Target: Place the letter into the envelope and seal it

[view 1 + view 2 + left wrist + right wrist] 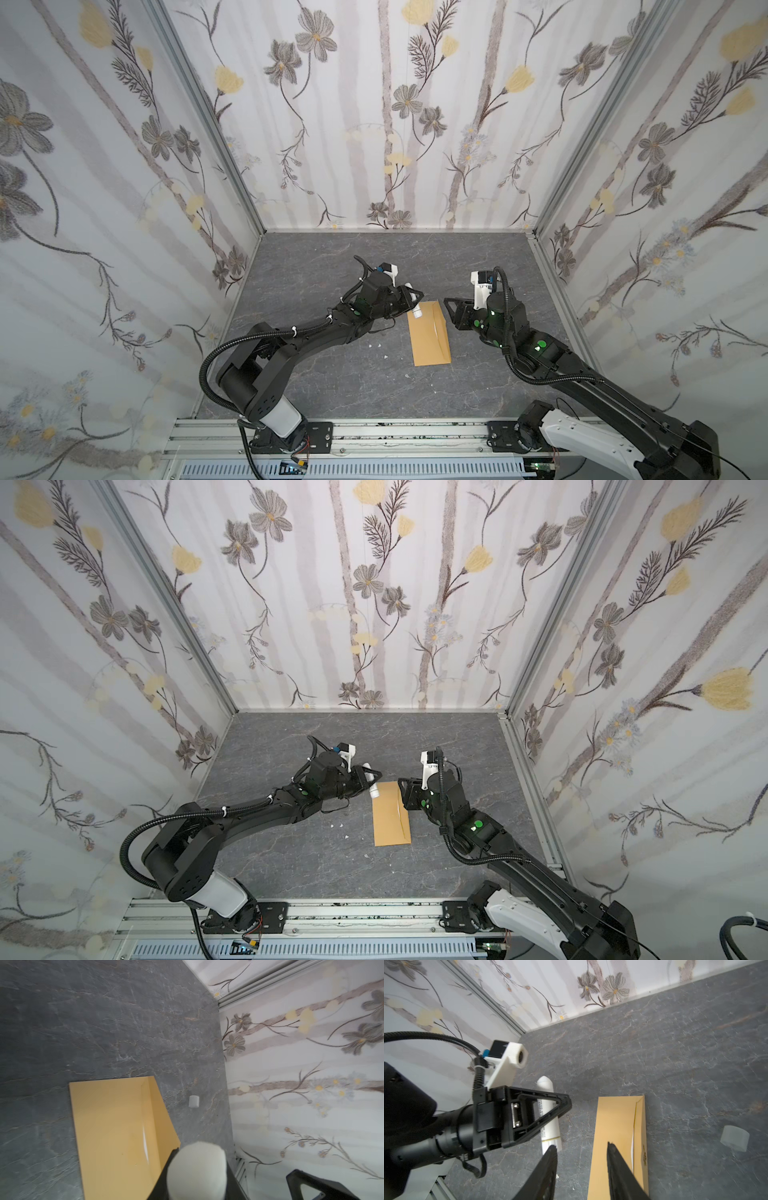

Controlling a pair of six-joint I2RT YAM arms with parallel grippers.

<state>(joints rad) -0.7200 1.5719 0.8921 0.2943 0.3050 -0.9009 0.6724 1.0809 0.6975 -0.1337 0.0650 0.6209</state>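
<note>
right wrist view gives the clearest look: the envelope (616, 1126) lies flat on the dark marbled table (675, 1053), its flap along the long side facing away from the left arm, with a small dark printed mark (643, 1155) on that edge. whether the flap is pressed shut i cannot tell; a thin white sliver (632, 1142) shows at its seam. the left gripper (554, 1110) is clamped on a white tube (548, 1088), held tilted just beside the envelope's far corner, on the side opposite the flap; whether its lower end touches the paper is unclear. the right gripper (581, 1145) hangs over the envelope with its jaws apart and nothing between them, one finger (615, 1165) above the brown paper, the other off its edge on the tube's side. a small translucent cap (734, 1138) sits on the table beyond the envelope's flap side, apart from it. in a top view the envelope (429, 336) lies between the two grippers, one at each far corner.
</note>
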